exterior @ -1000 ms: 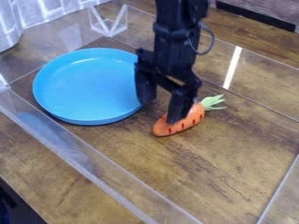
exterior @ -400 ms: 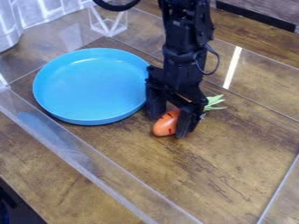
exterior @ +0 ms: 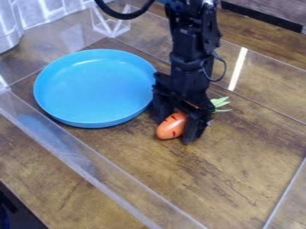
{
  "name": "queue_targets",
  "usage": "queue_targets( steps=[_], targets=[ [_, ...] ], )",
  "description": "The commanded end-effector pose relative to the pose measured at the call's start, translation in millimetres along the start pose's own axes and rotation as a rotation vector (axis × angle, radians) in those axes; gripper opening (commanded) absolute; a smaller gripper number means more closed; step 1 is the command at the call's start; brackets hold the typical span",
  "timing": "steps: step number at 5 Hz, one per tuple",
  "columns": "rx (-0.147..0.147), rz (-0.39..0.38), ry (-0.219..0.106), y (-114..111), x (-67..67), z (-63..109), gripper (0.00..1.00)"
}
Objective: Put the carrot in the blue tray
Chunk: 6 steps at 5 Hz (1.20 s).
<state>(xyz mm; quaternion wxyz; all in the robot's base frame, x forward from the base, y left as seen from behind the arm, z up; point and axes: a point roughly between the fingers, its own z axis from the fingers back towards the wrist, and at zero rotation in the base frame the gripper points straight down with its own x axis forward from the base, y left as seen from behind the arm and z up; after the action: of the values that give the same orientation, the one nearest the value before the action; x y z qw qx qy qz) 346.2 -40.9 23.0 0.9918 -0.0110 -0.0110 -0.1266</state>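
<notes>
The blue tray (exterior: 93,88) looks like smooth plastic with a soft sheen. Right of the tray in the view, the carrot (exterior: 174,125) has a smooth orange body that looks like plastic. Above the carrot, the gripper (exterior: 180,112) is dark, its finish mostly matt. Under the tray, the tabletop (exterior: 180,179) shows brown wood grain. Below the tray in the view, a clear strip (exterior: 84,161) looks like glossy, see-through plastic or glass.

My tool (exterior: 182,109) covers the middle of the carrot (exterior: 171,126), and I can make out a dark fingertip against the orange. Toward twelve o'clock, my arm (exterior: 191,22) runs out of the picture; at eight o'clock, a dark object (exterior: 14,213) is cut off.
</notes>
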Motion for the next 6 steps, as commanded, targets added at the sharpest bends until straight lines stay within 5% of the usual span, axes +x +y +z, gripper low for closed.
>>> queue_targets(
  steps=[1,6],
  targets=[
    [0.001,-0.029,-0.046,-6,11.9,9.1,0.00],
    [-0.039,-0.033,-0.045,-13,16.1,-2.5,0.00]
  ],
)
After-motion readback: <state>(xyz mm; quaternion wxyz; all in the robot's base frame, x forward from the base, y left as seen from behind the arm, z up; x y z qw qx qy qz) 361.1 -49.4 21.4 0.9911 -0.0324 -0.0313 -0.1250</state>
